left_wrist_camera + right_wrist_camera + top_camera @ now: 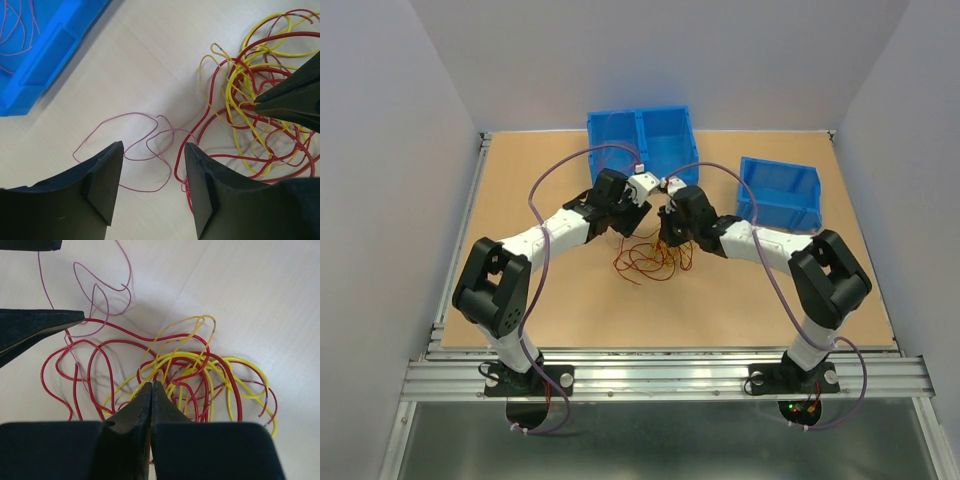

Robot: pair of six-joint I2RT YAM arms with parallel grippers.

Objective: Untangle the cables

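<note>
The cables [650, 262] lie in a tangle of red and yellow strands [200, 365] on the wooden table, between the two arms. A thin mauve strand [135, 116] loops out of the tangle's side. My left gripper [153, 146] is open just above that mauve loop, with nothing between its fingers. My right gripper [151, 384] is shut, its tips at the far side of the tangle [250, 70]. Yellow strands run right past the tips, and I cannot tell whether one is pinched. In the top view both grippers [632, 222] [670, 240] stand close together over the pile.
A double blue bin [640, 135] stands at the back of the table, and a single blue bin [780, 190] at the right. The left wrist view shows a blue bin [45, 55] with thin strands lying inside it. The left gripper's finger [35, 325] reaches into the right wrist view.
</note>
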